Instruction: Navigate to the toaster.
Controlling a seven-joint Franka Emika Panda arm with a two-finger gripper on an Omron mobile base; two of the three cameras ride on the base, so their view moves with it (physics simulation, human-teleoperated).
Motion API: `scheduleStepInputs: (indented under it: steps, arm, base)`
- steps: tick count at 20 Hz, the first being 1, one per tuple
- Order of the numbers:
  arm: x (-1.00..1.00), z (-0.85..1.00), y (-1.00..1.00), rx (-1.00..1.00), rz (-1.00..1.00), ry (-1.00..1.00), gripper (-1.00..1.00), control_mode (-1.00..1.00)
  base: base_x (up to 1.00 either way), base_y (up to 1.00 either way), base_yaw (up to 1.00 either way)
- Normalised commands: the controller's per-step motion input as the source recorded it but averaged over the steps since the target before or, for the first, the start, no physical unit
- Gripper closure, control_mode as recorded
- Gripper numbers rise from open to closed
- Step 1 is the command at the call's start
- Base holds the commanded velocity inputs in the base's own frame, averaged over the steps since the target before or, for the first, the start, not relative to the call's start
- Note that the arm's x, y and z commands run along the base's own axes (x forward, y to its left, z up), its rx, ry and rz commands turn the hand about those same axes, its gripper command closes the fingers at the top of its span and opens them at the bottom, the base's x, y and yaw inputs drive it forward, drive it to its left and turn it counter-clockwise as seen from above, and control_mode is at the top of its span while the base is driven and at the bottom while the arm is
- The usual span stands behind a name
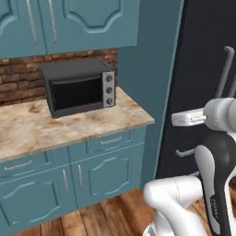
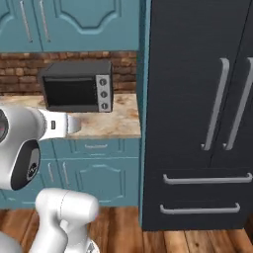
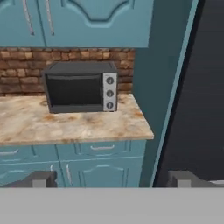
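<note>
Toaster's location can be told from these views. A black toaster oven [image 1: 78,87] with a glass door and three knobs is seen on a mottled beige stone counter [image 1: 27,131], against a brick backsplash [image 1: 18,78]. Teal cabinets [image 1: 106,170] are set below and above. A black fridge [image 2: 197,99] is placed right of the counter, on a wood floor [image 1: 92,216]. Gripper [image 3: 113,179] fingertips are held spread wide, nothing between.

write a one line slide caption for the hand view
Black toaster oven on the marble counter beside a dark fridge.

Oven [image 1: 78,86] on counter [image 1: 27,129] — fridge [image 2: 197,113] rightward
</note>
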Motion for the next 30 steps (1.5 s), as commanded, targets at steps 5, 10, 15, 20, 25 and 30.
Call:
scheduleStepInputs:
  steps: [5,10,15,20,25,30]
  arm:
    - [0.00,0.00,0.00,0.00,0.00,0.00,-1.00,1.00]
    - [0.00,0.00,0.00,0.00,0.00,0.00,-1.00,1.00]
    - [0.00,0.00,0.00,0.00,0.00,0.00,-1.00,1.00]
    - [0.00,0.00,0.00,0.00,0.00,0.00,-1.00,1.00]
    - [0.00,0.00,0.00,0.00,0.00,0.00,-1.00,1.00]
    - [0.00,0.00,0.00,0.00,0.00,0.00,-1.00,1.00]
  base:
    - [0.00,0.00,-1.00]
    - [0.00,0.00,-1.00]
    - [0.00,0.00,-1.00]
    - [0.00,0.00,-1.00]
    - [0.00,0.00,-1.00]
    - [0.00,0.00,-0.99]
